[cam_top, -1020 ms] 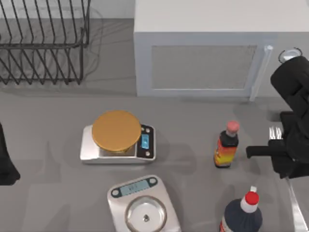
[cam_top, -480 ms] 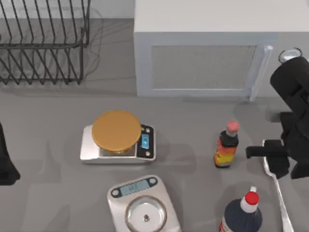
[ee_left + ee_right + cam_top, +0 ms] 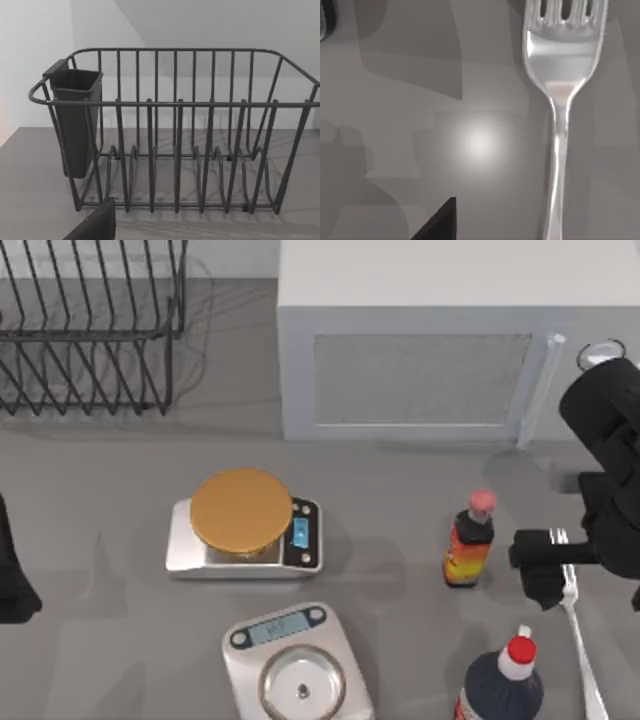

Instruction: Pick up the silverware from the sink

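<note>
Where it lies flat | fork [image 3: 563,65] slim, shiny silver, short tines | right gripper [image 3: 560,565] fingers: cannot tell

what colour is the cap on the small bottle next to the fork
Pink, on the small orange-labelled bottle beside the fork; clearest in the top view.

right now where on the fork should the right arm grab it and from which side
Probably the neck of the fork, just below the tines, coming straight down from above. It lies flat on the table with its thin handle running toward the top view's bottom edge, so the jaws should close across the narrow width. The right gripper hovers there.
</note>
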